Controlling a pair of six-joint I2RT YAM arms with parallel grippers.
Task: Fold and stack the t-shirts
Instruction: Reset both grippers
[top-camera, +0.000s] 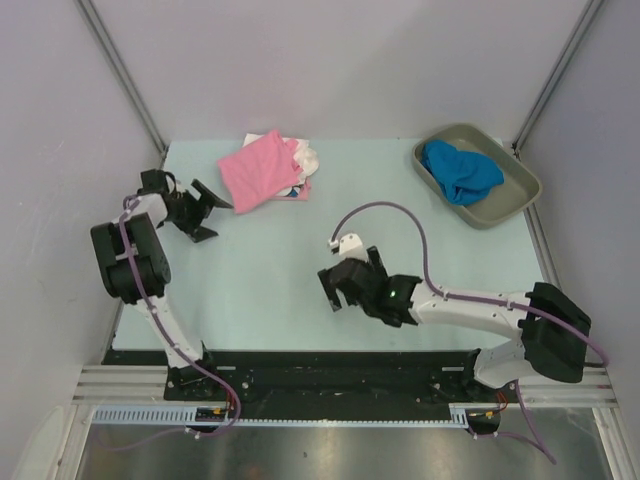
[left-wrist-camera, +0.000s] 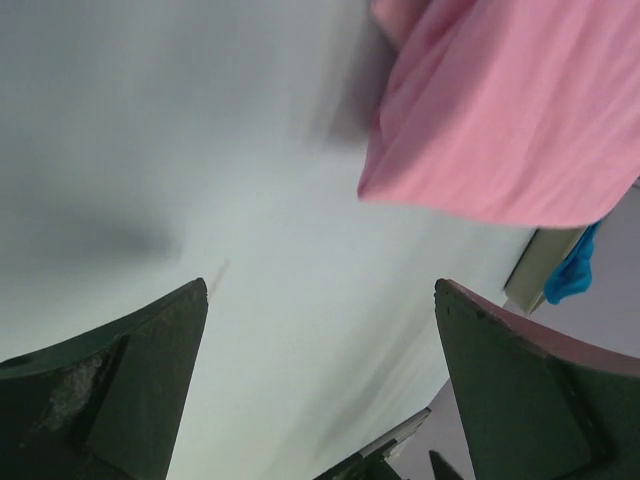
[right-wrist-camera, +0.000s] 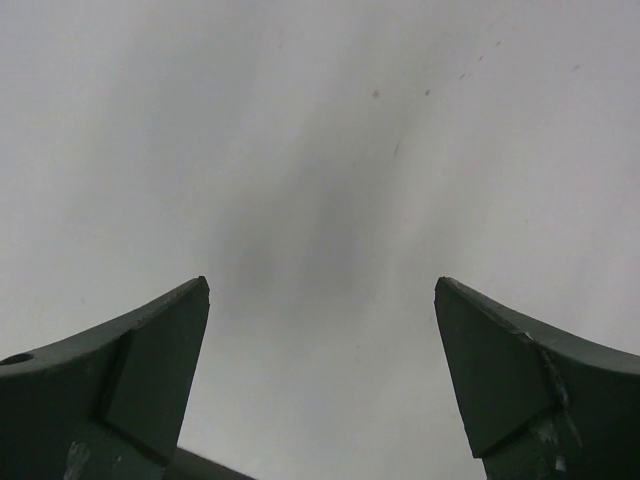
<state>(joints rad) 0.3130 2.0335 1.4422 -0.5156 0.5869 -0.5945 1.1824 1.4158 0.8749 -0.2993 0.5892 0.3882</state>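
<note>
Top external shows left end effector (top-camera: 211, 213) and right end effector (top-camera: 352, 282) spread wide, empty.

Pale green table (top-camera: 250, 290) (grey walls (top-camera: 350, 60))

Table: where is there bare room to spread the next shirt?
Bare: far middle, between pink shirt stack and tray; near left, between left end effector and right end effector. Crowded: the tray, filled by the blue shirt.

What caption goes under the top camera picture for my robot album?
Left tool and right tool open, pink t-shirt folded, blue t-shirt crumpled in the grey tray.
</note>
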